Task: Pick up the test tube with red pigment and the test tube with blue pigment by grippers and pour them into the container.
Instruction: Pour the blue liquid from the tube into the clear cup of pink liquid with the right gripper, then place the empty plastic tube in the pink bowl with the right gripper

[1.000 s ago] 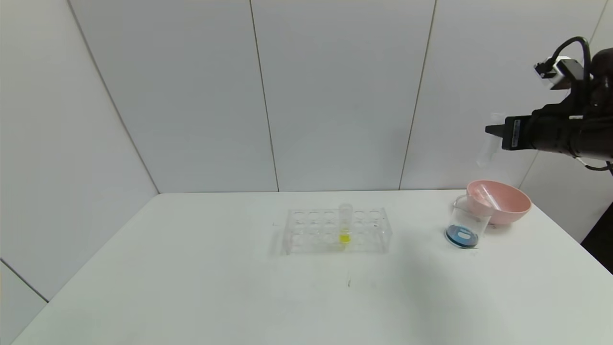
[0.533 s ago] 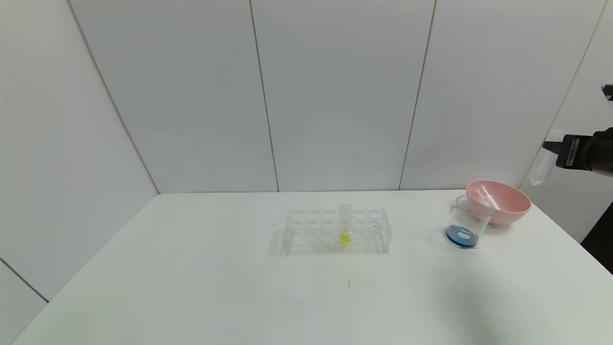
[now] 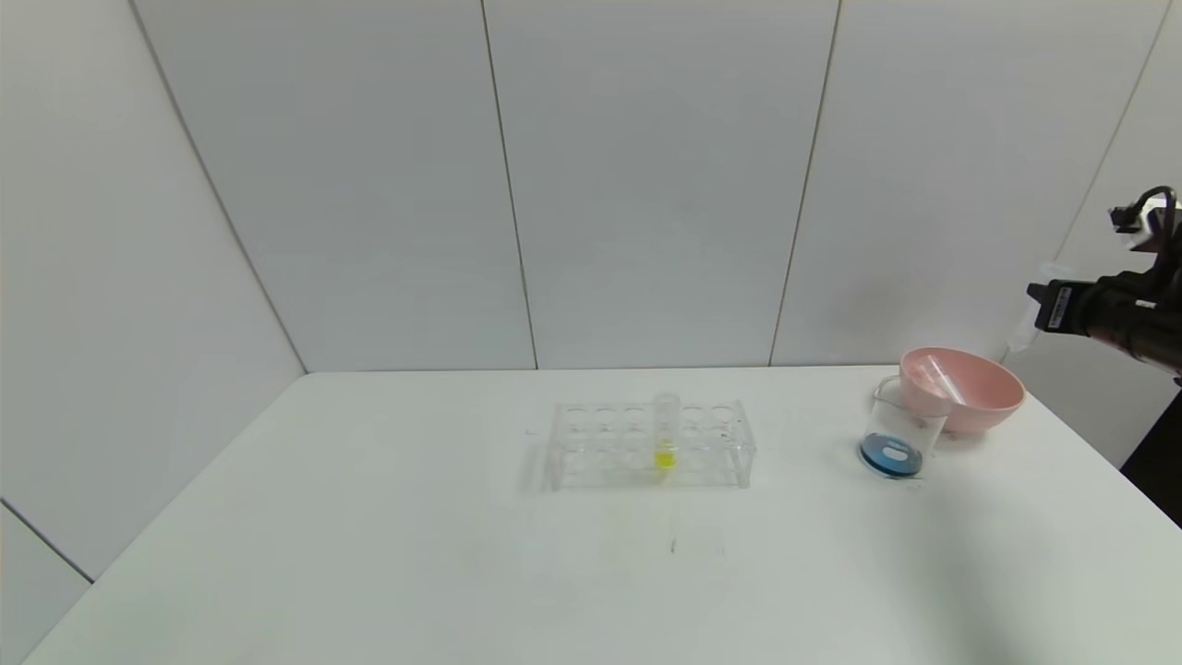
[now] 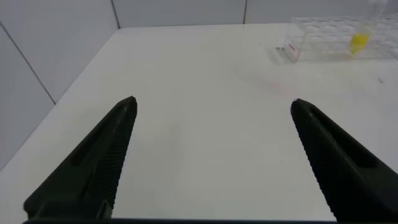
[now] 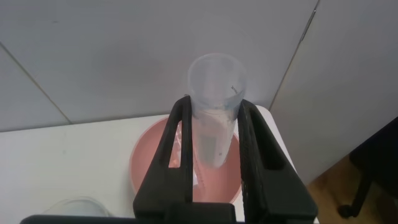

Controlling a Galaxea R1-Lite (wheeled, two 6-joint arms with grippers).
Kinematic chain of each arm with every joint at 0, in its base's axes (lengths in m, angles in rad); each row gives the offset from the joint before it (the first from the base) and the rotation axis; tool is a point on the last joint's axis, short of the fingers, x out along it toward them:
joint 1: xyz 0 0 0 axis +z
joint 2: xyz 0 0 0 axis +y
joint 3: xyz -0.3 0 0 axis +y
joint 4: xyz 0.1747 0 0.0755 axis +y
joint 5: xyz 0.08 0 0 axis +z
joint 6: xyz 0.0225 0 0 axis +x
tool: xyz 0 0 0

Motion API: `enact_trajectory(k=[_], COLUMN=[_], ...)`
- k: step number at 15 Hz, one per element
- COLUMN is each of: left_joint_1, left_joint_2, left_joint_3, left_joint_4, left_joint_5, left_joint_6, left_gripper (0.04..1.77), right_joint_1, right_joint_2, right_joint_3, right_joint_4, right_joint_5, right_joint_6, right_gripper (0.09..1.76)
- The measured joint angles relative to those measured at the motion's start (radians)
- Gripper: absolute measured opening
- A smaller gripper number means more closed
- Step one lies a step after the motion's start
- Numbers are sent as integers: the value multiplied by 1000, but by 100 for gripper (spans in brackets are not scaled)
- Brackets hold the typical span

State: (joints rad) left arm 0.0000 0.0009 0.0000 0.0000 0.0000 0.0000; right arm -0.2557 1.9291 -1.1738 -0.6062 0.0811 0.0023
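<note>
My right gripper (image 3: 1036,307) is at the far right, above and to the right of the pink bowl (image 3: 981,408). It is shut on a clear test tube (image 3: 1019,336) that looks empty. In the right wrist view the tube (image 5: 214,71) stands between the black fingers (image 5: 179,134), over the bowl (image 5: 149,168). The container, a clear glass beaker (image 3: 894,434), stands left of the bowl and holds dark blue liquid. No tube with red or blue liquid shows. My left gripper (image 4: 214,104) is open and empty over bare table, out of the head view.
A second empty tube (image 3: 944,377) lies in the pink bowl. A clear tube rack (image 3: 591,445) at the table's middle holds one tube with yellow liquid (image 3: 665,436). The table's right edge runs close to the right of the bowl. Grey wall panels stand behind.
My right gripper has moved right and down with the tube, from high above the bowl to beyond its right side.
</note>
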Motion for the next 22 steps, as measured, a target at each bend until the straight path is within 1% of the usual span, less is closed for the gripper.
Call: enact_trajectory(k=[4,9,11,15,18,22], left_joint_1=[0,0,0,0,0,0], left_joint_2=[0,0,0,0,0,0], left_joint_3=[0,0,0,0,0,0], left_joint_4=[0,0,0,0,0,0], left_joint_5=[0,0,0,0,0,0], left_joint_6=[0,0,0,0,0,0], left_gripper=[176,176,176,176,176,176], right_joint_1=[13,20,23,25,60,165], right_joint_2=[116,156,161,163,160,112], right_joint_3=[-54,-63,-62,-66,-66,-37], right_joint_4=[-21,-26,-30,-29,-29,-24], right_joint_5=[-1,1,1,0,-8,-25], right_joint_6=[1,1,1,3,44,101], right_gripper=[50,52,80,116,134,148])
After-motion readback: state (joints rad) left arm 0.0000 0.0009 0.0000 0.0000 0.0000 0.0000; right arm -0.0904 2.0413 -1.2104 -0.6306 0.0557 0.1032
